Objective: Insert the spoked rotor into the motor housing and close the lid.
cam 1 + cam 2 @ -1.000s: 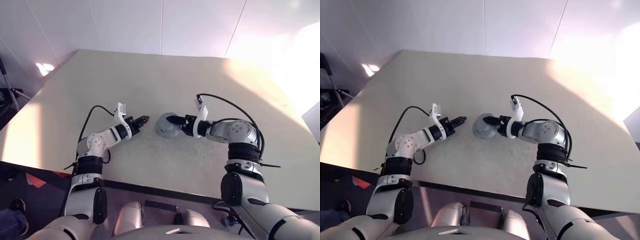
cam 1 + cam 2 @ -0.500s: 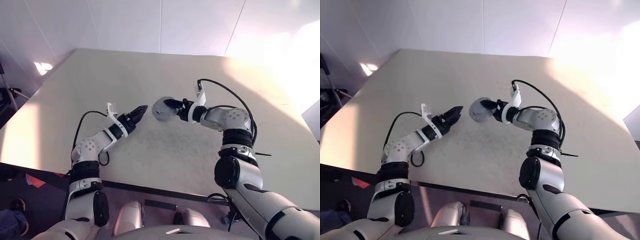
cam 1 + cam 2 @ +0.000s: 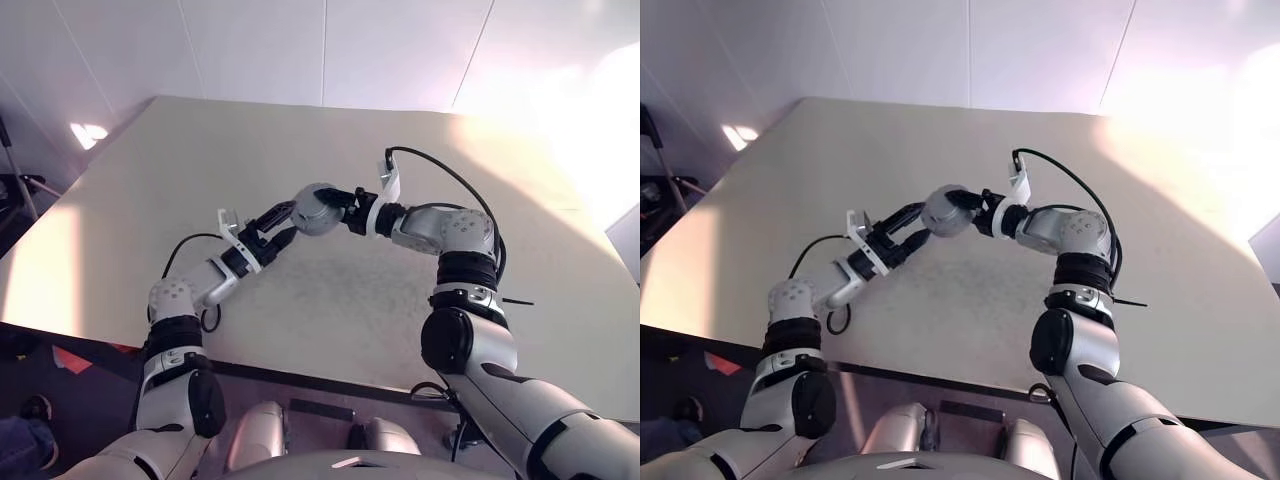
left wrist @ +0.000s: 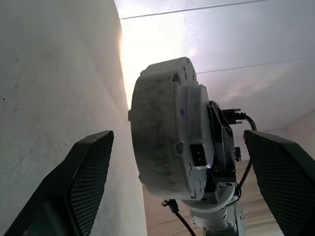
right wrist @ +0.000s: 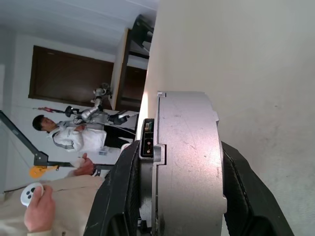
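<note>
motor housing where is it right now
In the head views the motor housing is held off the table, near its middle, clamped on edge in the right gripper, with the left gripper's open fingers on either side of it.

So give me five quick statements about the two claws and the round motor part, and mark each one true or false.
1. The right claw grips the round grey motor assembly. True.
2. The assembly rests on the table. False: it is held up above the tabletop.
3. The left claw is open. True.
4. The left claw is clamped on the assembly. False: its fingers stand apart on either side of it.
5. A person stands in the room behind the assembly in the right wrist view. True.
</note>
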### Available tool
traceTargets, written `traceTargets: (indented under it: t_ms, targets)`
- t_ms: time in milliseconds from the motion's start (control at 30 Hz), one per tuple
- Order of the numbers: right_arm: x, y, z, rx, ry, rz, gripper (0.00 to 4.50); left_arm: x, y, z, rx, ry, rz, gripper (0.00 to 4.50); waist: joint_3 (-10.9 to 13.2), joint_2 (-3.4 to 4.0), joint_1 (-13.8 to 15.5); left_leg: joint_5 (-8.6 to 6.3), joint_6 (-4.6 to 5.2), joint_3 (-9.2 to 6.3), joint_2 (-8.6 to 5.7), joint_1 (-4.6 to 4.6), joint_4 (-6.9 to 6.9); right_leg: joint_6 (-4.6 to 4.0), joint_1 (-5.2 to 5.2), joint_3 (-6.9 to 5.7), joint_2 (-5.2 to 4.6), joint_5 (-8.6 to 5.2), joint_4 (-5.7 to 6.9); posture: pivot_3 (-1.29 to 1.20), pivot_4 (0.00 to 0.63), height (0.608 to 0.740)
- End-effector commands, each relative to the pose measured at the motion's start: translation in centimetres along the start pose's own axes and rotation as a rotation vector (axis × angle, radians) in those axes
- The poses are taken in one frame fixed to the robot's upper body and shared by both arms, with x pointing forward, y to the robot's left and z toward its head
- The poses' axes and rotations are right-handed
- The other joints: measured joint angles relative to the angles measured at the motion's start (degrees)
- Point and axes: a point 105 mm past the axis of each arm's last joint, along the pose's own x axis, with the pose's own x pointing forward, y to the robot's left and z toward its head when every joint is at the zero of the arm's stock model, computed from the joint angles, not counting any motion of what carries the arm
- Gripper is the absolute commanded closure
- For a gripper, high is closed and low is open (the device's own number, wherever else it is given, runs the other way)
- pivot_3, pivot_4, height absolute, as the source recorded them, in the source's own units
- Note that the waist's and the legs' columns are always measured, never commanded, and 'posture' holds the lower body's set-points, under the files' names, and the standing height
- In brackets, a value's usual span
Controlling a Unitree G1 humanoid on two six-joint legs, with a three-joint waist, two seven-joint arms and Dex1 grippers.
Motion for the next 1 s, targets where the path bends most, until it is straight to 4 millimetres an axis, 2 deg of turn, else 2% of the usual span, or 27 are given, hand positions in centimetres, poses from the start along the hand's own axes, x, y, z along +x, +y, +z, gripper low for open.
traceTargets:
  t_ms: [33, 433, 567, 667, 700, 1000]
  targets:
    - [-0.1, 4.0, 1.4, -0.071, -0.046, 0.123, 2.23, 1.0, -1.2, 0.1, -0.001, 0.008, -0.052, 0.03, 0.0, 0.0, 0.0, 0.0, 0.0, -0.01, 0.0, 0.0, 0.0, 0.01, 0.01, 0.0, 0.0, 0.0, 0.0, 0.0, 0.0, 0.74]
    - [0.2, 4.2, 0.7, -0.086, -0.04, 0.126, 2.23, 1.8, -2.5, 0.0, 0.04, 0.009, -0.119, 0.03, 0.0, 0.0, -0.03, 0.0, -0.01, 0.0, 0.0, 0.0, 0.0, 0.22, 0.0, 0.0, 0.0, 0.13, 0.0, 0.0, 0.0, 0.74]
    - [0.2, 4.2, 0.7, -0.093, -0.041, 0.122, 2.23, 1.7, -2.7, 0.2, 0.052, -0.008, -0.129, 0.93, 0.0, 0.0, -0.04, 0.0, -0.01, -0.01, 0.0, 0.01, 0.0, 0.23, 0.0, 0.0, 0.0, 0.14, 0.01, 0.0, 0.0, 0.74]
    - [0.1, 4.2, 0.6, -0.096, -0.043, 0.123, 2.23, 1.6, -2.9, 0.2, 0.055, -0.018, -0.142, 2.05, 0.0, 0.0, -0.03, 0.0, -0.02, 0.0, 0.0, 0.01, 0.0, 0.23, 0.01, 0.0, 0.0, 0.14, 0.01, 0.0, 0.0, 0.74]
    - [0.1, 4.2, 0.6, -0.097, -0.043, 0.123, 2.23, 1.6, -3.0, 0.3, 0.055, -0.02, -0.146, 2.25, 0.0, -0.01, -0.02, 0.0, -0.02, 0.0, 0.0, 0.0, 0.0, 0.23, 0.01, 0.0, 0.0, 0.14, 0.01, 0.0, 0.0, 0.74]
    - [0.2, 4.2, 0.7, -0.117, -0.05, 0.116, 2.23, 1.6, -2.7, 0.1, 0.057, -0.008, -0.125, 2.3, 0.0, -0.01, -0.04, 0.0, -0.01, 0.0, 0.0, 0.01, 0.01, 0.23, 0.02, 0.0, 0.0, 0.14, 0.03, 0.0, 0.0, 0.74]
